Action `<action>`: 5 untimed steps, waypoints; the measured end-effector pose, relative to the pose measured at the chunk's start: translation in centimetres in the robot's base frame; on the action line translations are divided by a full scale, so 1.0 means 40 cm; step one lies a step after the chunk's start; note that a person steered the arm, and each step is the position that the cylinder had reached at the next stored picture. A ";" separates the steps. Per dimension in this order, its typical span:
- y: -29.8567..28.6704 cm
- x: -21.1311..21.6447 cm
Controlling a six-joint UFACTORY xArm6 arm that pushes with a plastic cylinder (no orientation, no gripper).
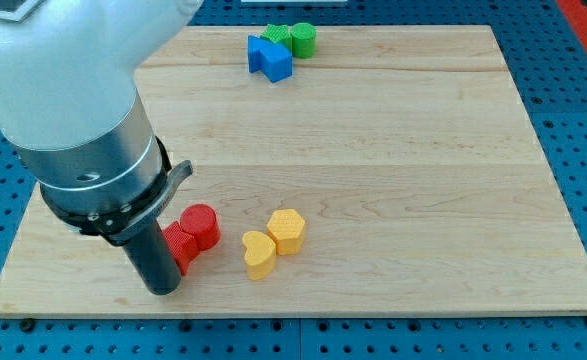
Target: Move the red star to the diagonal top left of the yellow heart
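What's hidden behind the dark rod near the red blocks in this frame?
The rod covers the left part of the red star, which touches the red cylinder. My tip sits at the star's lower left. Whether it touches the star cannot be told.

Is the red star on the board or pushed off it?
On the board: the red star lies flat near the bottom-left, touching the red cylinder, beside my tip.
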State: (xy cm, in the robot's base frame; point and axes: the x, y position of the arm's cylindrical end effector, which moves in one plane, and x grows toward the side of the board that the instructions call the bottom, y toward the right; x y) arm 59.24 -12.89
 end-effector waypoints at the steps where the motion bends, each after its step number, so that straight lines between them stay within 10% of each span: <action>1: 0.000 -0.031; 5: 0.215 -0.312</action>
